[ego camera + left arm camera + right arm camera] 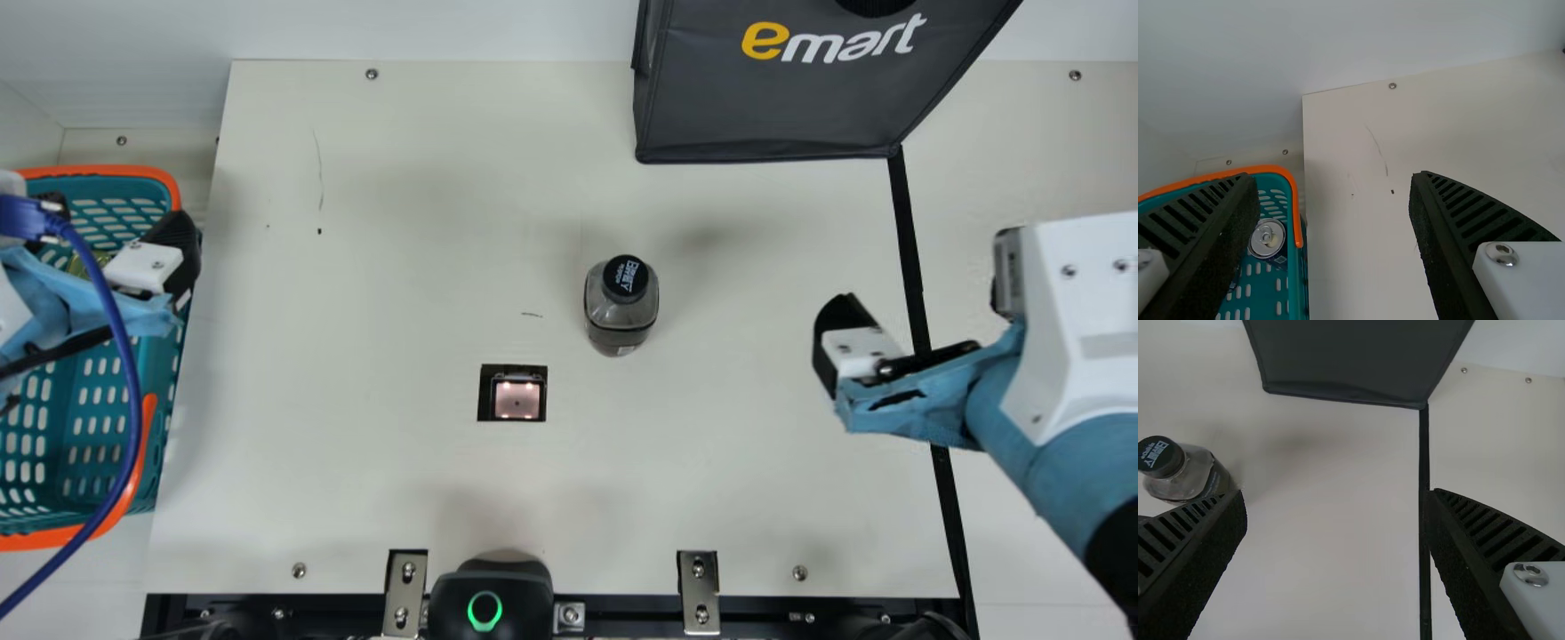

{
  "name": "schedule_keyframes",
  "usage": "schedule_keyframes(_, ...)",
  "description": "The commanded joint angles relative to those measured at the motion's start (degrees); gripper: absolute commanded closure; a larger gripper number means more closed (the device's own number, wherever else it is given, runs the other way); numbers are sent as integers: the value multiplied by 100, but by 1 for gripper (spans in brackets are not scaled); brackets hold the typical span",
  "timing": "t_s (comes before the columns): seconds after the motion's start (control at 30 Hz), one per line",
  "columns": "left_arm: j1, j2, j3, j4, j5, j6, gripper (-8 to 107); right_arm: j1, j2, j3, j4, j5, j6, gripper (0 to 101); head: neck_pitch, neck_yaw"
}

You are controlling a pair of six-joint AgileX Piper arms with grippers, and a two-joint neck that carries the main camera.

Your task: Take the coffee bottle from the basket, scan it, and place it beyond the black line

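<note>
Holding my jaws wide apart, left gripper over the basket, right gripper near the black line, I see the coffee bottle upright on the worktop between them.

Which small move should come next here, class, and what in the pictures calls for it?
Probably the right gripper should move toward the coffee bottle, ready to close around it. The bottle stands upright on the table, outside the basket and short of the black line; that gripper is open, empty and the nearer one. Whether scanning is done, I cannot tell.
</note>
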Motion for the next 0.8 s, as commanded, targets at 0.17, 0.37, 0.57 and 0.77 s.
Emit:
schedule_keyframes(0.17,0,0,0,0,0,0,9,504,-2,196,-241,8,438,10,-157,9)
schedule_keyframes(0.37,0,0,0,0,0,0,9,682,64,245,-309,8,599,10,-157,9)
schedule_keyframes(0.57,0,0,0,0,0,0,9,783,216,202,-240,8,601,10,-157,9)
schedule_keyframes(0.77,0,0,0,0,0,0,9,790,390,124,-87,8,467,10,-157,9)
